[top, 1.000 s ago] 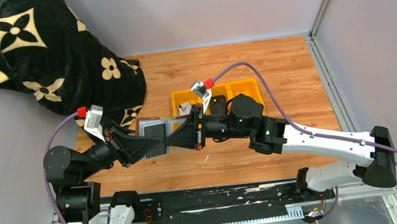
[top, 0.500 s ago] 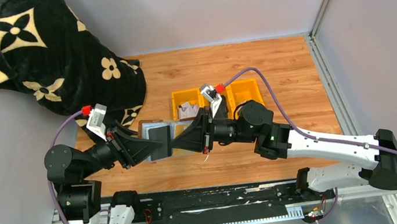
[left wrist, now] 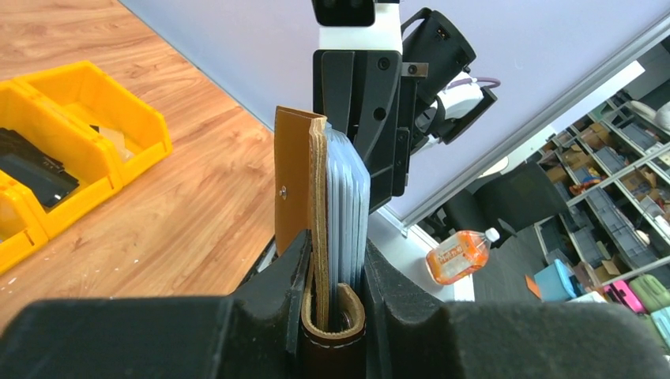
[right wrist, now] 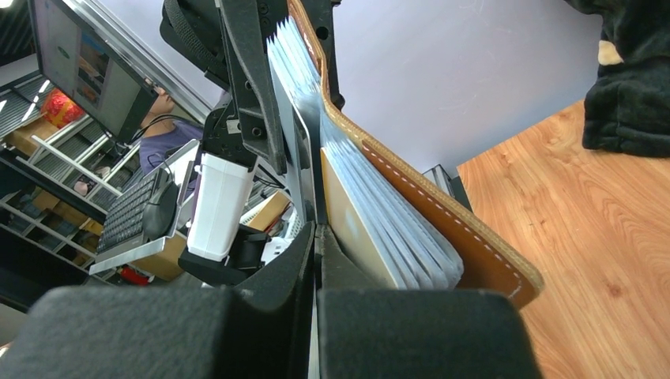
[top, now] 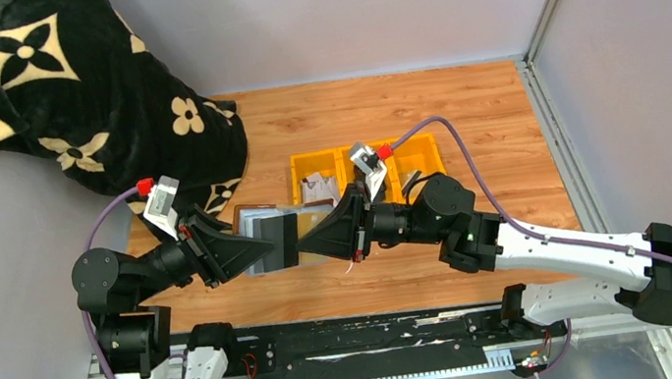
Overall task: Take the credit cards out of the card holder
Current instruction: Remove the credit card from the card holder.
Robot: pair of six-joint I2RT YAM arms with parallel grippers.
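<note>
Firstly, blanket: black plush with cream flower motifs, heaped at the far left corner of the wooden table.
Left gripper: reached in from the left; in the left wrist view its fingers were clamped on the bottom fold of the card holder, tan leather flap on one side, stack of clear sleeves on the other.
Card holder, position: held off the table between the two grippers, just in front of the tray; stood upright on edge in the left wrist view, snap stud showing on the flap.
Right gripper: met the holder from the right; in the right wrist view its jaws were nearly together, pinching a thin grey leaf of the stack. Card or sleeve: could not tell.
Yellow tray: three compartments, behind the right arm; small black object lay in one bin.
</note>
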